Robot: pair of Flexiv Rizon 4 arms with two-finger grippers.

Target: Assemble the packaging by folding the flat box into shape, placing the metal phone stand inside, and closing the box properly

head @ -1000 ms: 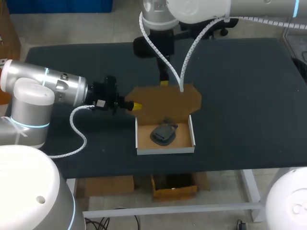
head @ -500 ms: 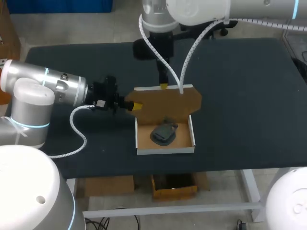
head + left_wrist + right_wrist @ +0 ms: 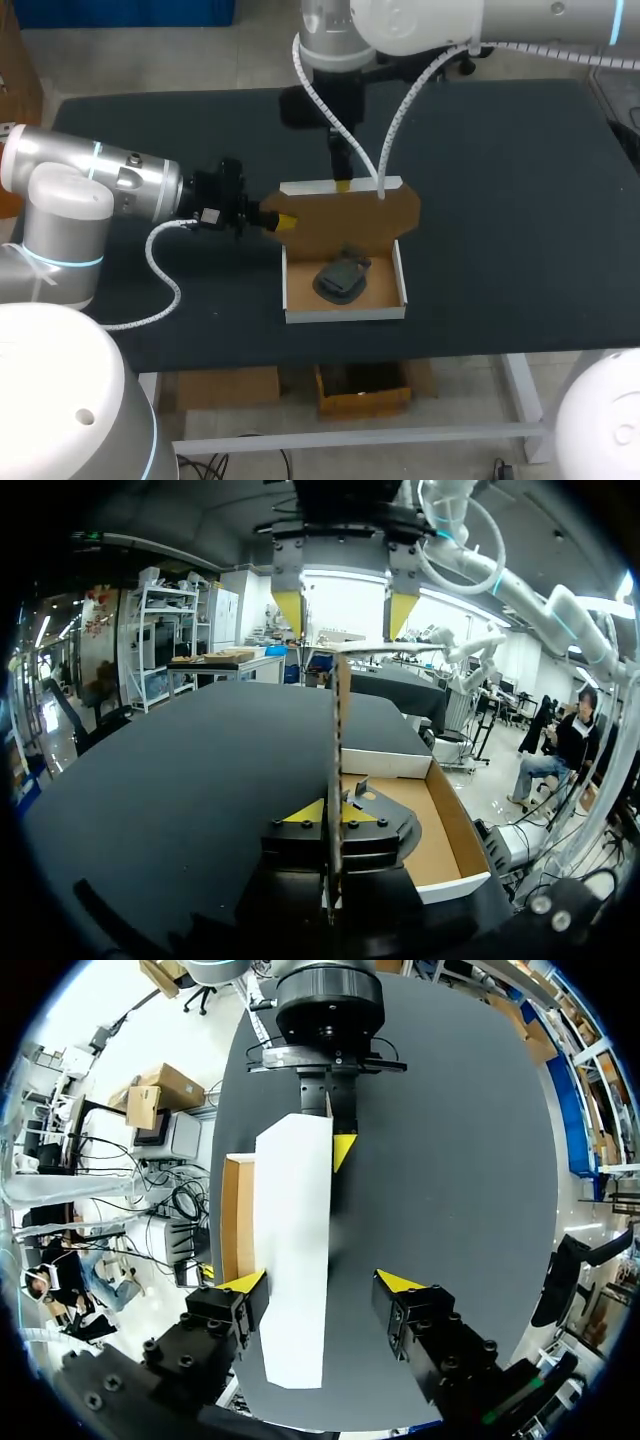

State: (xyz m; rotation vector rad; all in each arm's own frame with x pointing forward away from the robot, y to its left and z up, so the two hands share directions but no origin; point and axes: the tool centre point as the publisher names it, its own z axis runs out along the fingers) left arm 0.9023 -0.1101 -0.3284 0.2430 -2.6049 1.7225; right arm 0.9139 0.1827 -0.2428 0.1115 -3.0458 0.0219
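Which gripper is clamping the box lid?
The left gripper: it pinches the side edge of the raised brown cardboard lid; the right gripper stands open above it.

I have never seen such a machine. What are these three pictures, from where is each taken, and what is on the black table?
It is a robot with two arms, each ending in two yellow-tipped fingers. One picture looks down from above; the two round ones come from cameras on the wrists. On the table stands an open box with a grey phone stand inside. The left gripper pinches the side edge of the raised lid. The right gripper is open above the lid's top edge.
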